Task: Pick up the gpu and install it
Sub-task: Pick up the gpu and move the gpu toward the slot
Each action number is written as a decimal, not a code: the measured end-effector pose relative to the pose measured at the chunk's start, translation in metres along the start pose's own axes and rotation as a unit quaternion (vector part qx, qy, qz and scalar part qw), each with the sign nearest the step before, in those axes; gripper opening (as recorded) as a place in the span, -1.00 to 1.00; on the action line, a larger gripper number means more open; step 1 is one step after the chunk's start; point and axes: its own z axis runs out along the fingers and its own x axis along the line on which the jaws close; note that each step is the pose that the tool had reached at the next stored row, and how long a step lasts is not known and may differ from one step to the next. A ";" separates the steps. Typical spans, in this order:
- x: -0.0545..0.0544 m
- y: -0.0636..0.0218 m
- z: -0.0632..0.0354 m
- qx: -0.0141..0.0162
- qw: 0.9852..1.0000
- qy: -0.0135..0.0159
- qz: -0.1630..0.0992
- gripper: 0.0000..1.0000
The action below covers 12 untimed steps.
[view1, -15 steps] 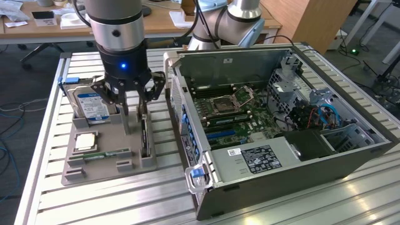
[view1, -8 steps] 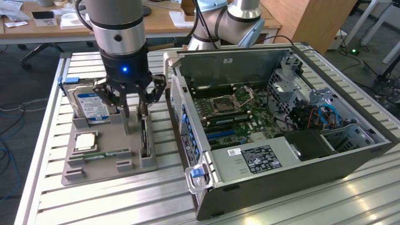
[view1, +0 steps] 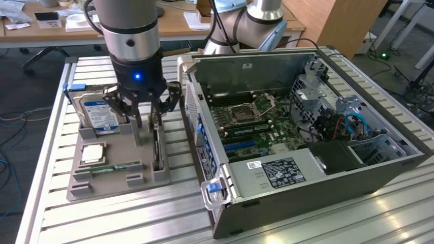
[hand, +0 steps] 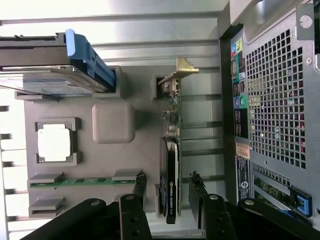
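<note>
the gripper [view1: 148, 122] is part open, one finger each side of the gpu [hand: 170, 185]; it stands on edge in the gray tray [view1: 122, 147]; hard drive [view1: 101, 114] and cpu [view1: 93, 152] beside; open computer case [view1: 305, 173] near

Robotics lab in an office space, slatted aluminium bench [view1: 135, 218], wooden desks [view1: 169, 29] with papers [view1: 195, 20], loose floor cables [view1: 10, 122]
</note>
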 end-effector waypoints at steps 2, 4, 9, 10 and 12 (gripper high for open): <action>0.000 -0.0002 0.0035 0.000 1.000 0.000 0.000 -0.05; 0.000 -0.0004 0.0072 0.000 1.000 0.000 0.000 -0.05; 0.000 -0.0008 0.0161 0.000 1.000 0.000 0.000 -0.05; 0.000 -0.0008 0.0180 0.000 1.000 0.000 0.000 -0.05; 0.000 -0.0009 0.0204 0.000 1.000 0.000 0.000 -0.05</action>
